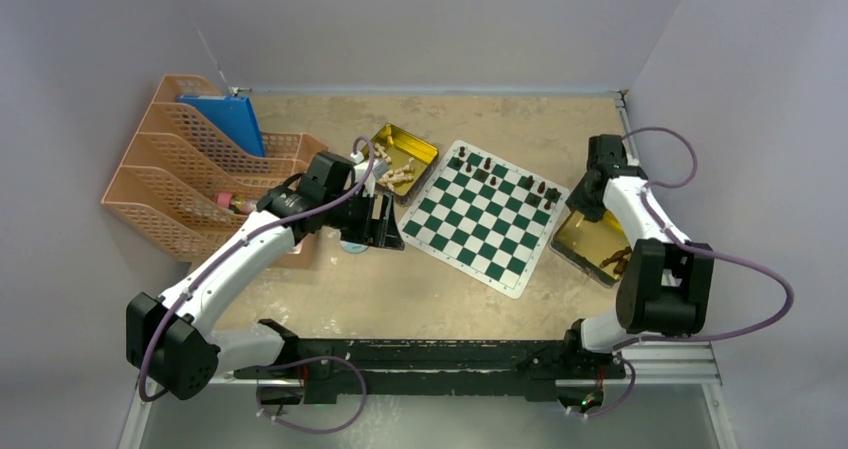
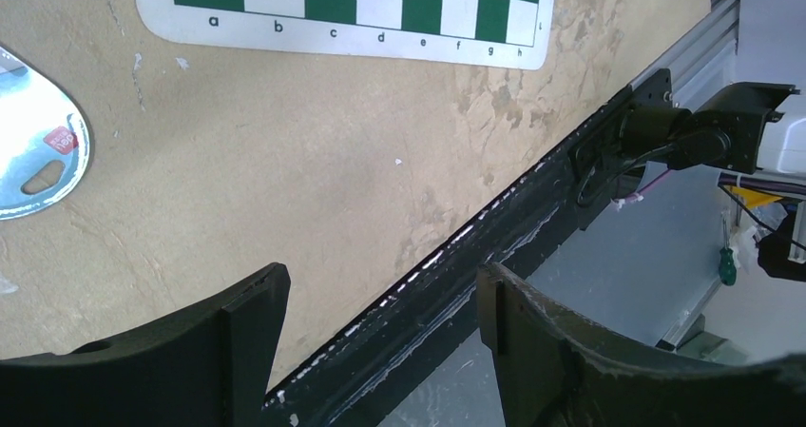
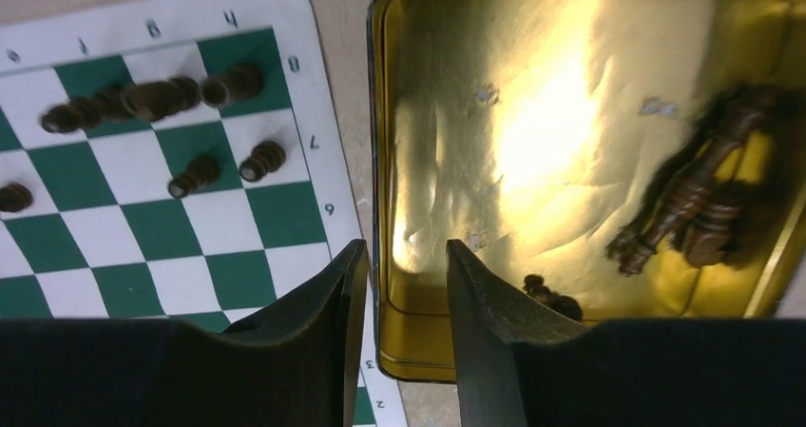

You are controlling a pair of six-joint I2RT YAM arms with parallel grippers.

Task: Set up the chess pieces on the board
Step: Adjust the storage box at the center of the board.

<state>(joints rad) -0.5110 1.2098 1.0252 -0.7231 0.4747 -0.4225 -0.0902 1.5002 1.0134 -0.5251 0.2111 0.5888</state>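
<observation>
The board [image 3: 143, 208] lies left of the right gripper [image 3: 404, 251], with only a handful of dark pieces [image 3: 152, 96] stood on its edge rows, so most of the job remains. To the right of those narrowly parted, empty jaws, the gold tin [image 3: 532, 132] holds more dark pieces [image 3: 694, 203]. The pale pieces [image 1: 400, 174] lie unplaced near the left gripper [image 2: 380, 280], which is spread wide on nothing.

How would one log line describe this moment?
left gripper open, empty; right gripper open over gold tin; dark pieces partly on board, partly in tin
</observation>
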